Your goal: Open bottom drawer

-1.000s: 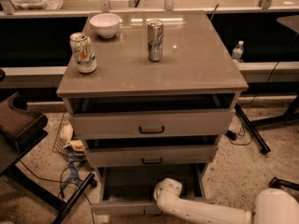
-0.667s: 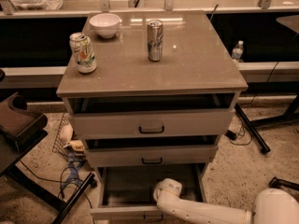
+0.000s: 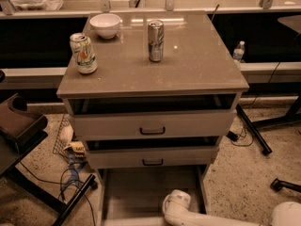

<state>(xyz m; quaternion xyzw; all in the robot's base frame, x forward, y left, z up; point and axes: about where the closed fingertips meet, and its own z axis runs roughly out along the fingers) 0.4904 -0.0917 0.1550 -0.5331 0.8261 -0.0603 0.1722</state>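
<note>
Though I cannot tell whether my tool [image 3: 176, 203] grips anything, it sits at the front right of the bottom drawer [image 3: 146, 189], whose sliding axis runs straight out toward the tool.

Speckled floor [image 3: 254, 182], tangled cables [image 3: 70, 179] beside a dark chair [image 3: 21, 124], water bottle [image 3: 239, 52] at right.

**Room Left, Arm Right**

The bottom drawer [image 3: 141, 189] stands pulled out, with its floor bare on the left. The pincer [image 3: 176, 202] and arm [image 3: 211, 218] fill its front right corner. The middle drawer [image 3: 153, 157] juts over its rear. Cables [image 3: 70, 178] litter the ground leftward.
</note>
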